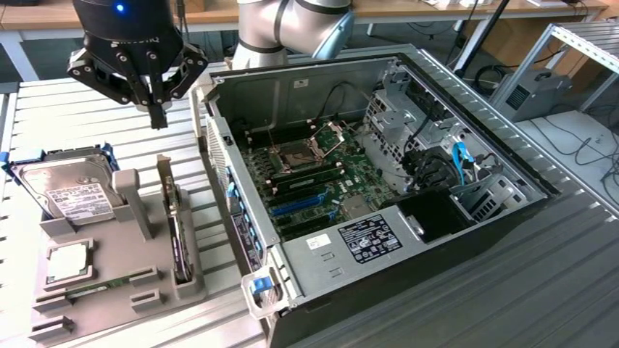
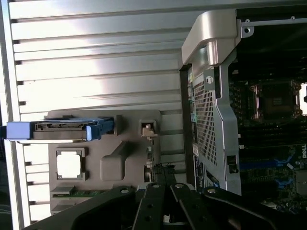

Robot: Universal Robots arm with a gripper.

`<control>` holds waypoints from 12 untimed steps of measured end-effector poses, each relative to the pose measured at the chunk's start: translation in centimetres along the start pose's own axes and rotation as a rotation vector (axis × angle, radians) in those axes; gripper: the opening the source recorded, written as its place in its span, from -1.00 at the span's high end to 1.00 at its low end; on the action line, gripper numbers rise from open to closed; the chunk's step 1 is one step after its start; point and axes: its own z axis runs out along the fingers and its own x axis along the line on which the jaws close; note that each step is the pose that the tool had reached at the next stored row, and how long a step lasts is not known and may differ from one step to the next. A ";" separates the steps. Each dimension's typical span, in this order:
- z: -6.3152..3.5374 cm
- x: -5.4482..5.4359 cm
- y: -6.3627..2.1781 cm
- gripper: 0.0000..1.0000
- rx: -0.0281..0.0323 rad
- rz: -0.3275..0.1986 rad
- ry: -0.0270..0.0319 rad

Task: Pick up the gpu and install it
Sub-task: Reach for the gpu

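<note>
In the exterior view, your gripper (image 1: 158, 116) hangs above the table with its jaws pressed together and nothing between them. The gpu (image 1: 174, 225) stands on edge in a slot of the grey tray (image 1: 106, 304), nearer the camera than the gripper and just beside the outer wall of the open computer case (image 1: 406, 239), which lies on the exterior view's right.

Watch two things. If you come down with the fingers closed, they would likely strike the card's top edge rather than straddle it. The card is also thin and upright, so an off-centre grip could tilt it in its slot or knock it against the case wall. The hard drive (image 1: 66, 190) sits well to the exterior view's left, out of the way.

In the wrist view, the gripper (image 2: 165, 191) looks down on the tray (image 2: 129, 143). What appears to be the gpu's dark upper edge (image 2: 162, 173) lies just ahead of the fingertips. This view gives you the sideways alignment over the card, which the exterior view cannot, while the exterior view gives you the height above it.
</note>
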 end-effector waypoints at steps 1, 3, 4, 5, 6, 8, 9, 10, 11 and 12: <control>-0.01 0.1 -0.01 0.79 0.0000 0.000 0.0001; -0.01 0.3 -0.02 0.79 0.0000 0.000 0.0001; -0.01 0.3 -0.03 0.79 0.0000 0.000 0.0000; -0.01 0.4 -0.03 0.79 0.0000 0.000 0.0000; -0.01 0.4 -0.03 0.79 0.0001 0.000 0.0000; -0.01 0.5 -0.04 0.79 0.0000 0.000 0.0000; -0.02 0.5 -0.04 0.79 0.0000 0.000 0.0000; -0.02 0.6 -0.05 0.79 0.0000 0.000 0.0000; -0.02 0.7 -0.05 0.79 0.0000 0.000 0.0001; -0.02 0.7 -0.05 0.79 0.0000 0.000 0.0001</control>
